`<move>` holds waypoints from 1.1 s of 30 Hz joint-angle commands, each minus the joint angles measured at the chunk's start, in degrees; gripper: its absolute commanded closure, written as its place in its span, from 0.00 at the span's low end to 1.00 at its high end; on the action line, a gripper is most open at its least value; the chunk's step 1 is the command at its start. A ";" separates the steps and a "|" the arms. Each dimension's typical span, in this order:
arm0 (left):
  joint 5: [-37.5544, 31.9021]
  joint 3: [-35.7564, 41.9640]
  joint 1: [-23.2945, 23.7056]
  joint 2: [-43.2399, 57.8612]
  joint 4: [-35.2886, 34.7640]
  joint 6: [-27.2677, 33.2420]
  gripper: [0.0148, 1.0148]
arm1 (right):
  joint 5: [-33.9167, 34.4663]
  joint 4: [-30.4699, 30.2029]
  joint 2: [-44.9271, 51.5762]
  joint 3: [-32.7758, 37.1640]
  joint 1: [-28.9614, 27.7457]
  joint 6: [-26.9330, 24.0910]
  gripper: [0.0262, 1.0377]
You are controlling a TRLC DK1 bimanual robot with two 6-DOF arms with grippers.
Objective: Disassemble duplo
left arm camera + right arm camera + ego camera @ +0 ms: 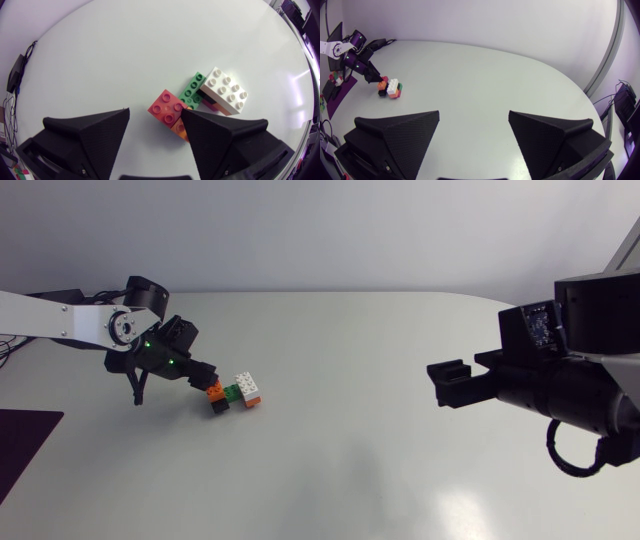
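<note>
A small duplo stack [233, 393] lies left of the table's middle: a red-orange brick [167, 106], a green brick [192, 90] and a white brick [225, 90] joined over orange and dark pieces. My left gripper [203, 380] is down at the stack's left end. In the left wrist view the left gripper [155, 112] stands open around the red-orange brick, which lies against one finger with a gap to the other. My right gripper [440, 385] hovers far to the right, open and empty [474, 117]. From there the stack [391, 88] shows small and distant.
A dark purple mat [20, 445] lies at the table's front left corner. The white tabletop [340, 450] stretches bare between the stack and my right arm.
</note>
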 commanded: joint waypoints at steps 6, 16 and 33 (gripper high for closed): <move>4.28 0.98 1.64 4.11 -2.42 1.62 0.31 | 0.65 -0.46 0.19 0.14 0.58 1.70 0.04; 8.67 -0.69 -5.57 3.58 -8.31 6.54 0.31 | 0.83 -2.22 -0.33 -0.04 0.75 1.87 0.04; 8.67 -4.74 -19.28 0.59 -8.04 3.81 0.31 | 0.04 -5.03 15.05 5.59 13.32 1.35 0.04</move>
